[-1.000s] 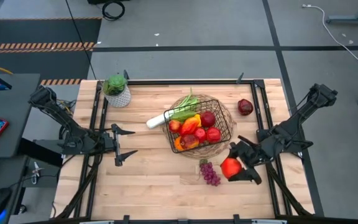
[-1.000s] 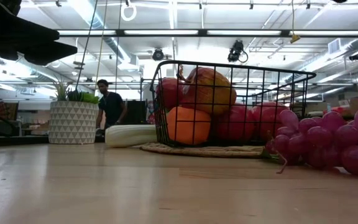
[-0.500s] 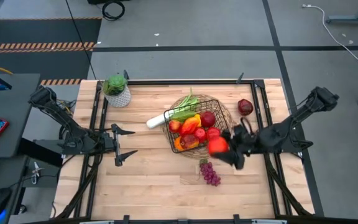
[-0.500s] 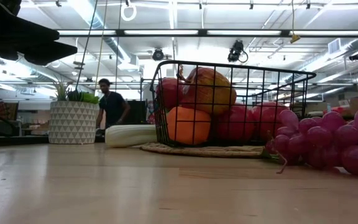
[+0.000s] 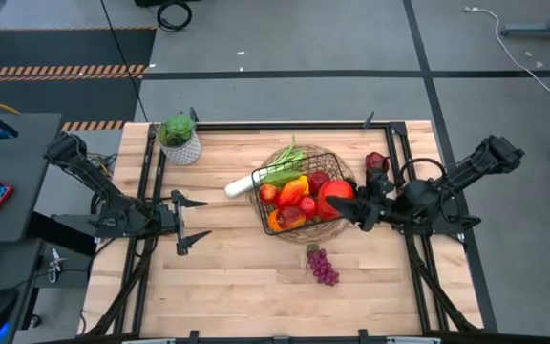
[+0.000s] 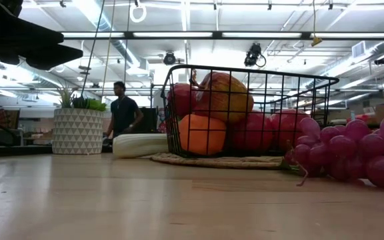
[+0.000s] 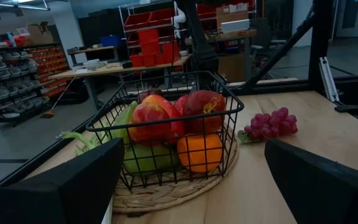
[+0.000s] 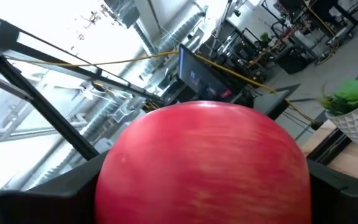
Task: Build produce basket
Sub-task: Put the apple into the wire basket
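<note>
The basket (image 5: 306, 191), a black wire-grid box with open mesh sides, sits near the middle of the pale wooden table (image 5: 237, 268) on a round woven wicker mat (image 7: 166, 196) whose coiled rim shows beneath it. It is heaped with glossy toy produce (image 7: 166, 134): smooth red apples, a round orange piece low against the mesh, a pale green piece beside it, and a yellow-orange one on top. A long leek (image 5: 261, 177) with a white stalk and green leaves pokes out over the rim on the side toward the plant pot. The right gripper (image 5: 349, 204) hovers over the basket's right edge, its dark fingers clamped on a large, round, shiny red apple (image 5: 335, 198) that fills the right wrist view. A darker red apple (image 5: 377, 161) lies on the table behind that arm, near the table's frame. A knobbly bunch of purple grapes (image 5: 324, 267) rests on the wood just beside the mat, apart from the basket. The left gripper (image 5: 191, 222) waits at the left side of the table, its two fingers spread wide and holding nothing. A white patterned pot (image 5: 181, 143) with a leafy green plant stands at the far left corner. A person (image 6: 121, 110) in dark clothing stands in the room beyond.
</note>
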Available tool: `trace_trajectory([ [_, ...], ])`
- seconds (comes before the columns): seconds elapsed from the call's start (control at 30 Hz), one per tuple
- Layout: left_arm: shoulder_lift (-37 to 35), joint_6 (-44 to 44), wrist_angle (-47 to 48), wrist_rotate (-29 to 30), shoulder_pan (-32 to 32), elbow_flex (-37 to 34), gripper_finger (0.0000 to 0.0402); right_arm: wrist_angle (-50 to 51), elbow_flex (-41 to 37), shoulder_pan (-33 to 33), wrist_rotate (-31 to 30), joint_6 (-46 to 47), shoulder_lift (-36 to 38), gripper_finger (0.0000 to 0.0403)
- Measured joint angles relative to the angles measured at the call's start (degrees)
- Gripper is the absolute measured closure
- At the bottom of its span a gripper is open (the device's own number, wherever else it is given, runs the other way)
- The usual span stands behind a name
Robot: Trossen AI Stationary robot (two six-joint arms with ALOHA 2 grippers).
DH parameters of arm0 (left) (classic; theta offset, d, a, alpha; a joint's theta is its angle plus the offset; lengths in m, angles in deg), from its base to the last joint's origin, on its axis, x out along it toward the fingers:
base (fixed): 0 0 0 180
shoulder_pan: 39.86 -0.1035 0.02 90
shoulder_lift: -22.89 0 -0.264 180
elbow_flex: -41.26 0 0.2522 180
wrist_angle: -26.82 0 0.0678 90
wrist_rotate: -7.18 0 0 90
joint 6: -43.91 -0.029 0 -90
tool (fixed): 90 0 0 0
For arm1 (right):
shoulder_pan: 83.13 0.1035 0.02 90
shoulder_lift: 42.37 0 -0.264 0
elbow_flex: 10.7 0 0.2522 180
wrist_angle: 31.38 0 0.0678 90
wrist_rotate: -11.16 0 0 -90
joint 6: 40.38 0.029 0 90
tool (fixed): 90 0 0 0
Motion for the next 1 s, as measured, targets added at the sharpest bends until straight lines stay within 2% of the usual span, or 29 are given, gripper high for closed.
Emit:
trace_trajectory([
  [0.23, 0.00, 0.00, 0.00, 0.00, 0.00, 0.00, 0.0006, 0.19, 0.00, -0.53, 0.56, -0.84, 0.00, 0.0063],
  [0.33, 0.00, 0.00, 0.00, -0.01, 0.00, 0.00, 0.0006, 5.51, 0.63, -0.92, 6.50, -5.00, 0.02, 0.0061],
  [0.47, 0.00, 0.00, 0.00, 0.00, 0.00, 0.00, 0.0006, 26.21, 6.49, -2.56, 10.60, -7.35, -0.07, 0.0061],
  [0.57, 0.00, 0.00, 0.00, 0.00, 0.00, 0.00, 0.0006, 47.68, 13.59, -4.19, 10.94, -9.06, -0.62, 0.0061],
  [0.67, 0.00, 0.00, 0.02, 0.00, 0.00, 0.00, 0.0006, 63.41, 19.68, -5.88, 10.75, -13.01, -2.13, 0.0061],
  [0.73, 0.00, 0.00, 0.00, 0.00, 0.00, 0.00, 0.0006, 70.19, 22.42, -6.57, 9.71, -17.75, -3.34, 0.0061],
  [0.83, 0.00, 0.00, 0.00, -0.01, 0.00, 0.00, 0.0006, 76.25, 24.15, -6.98, 9.31, -31.94, -5.68, 0.0060],
  [1.0, 0.00, 0.00, 0.00, 0.00, 0.00, 0.00, 0.0006, 76.61, 24.24, -7.07, 9.26, -56.88, -9.62, 0.0062],
])
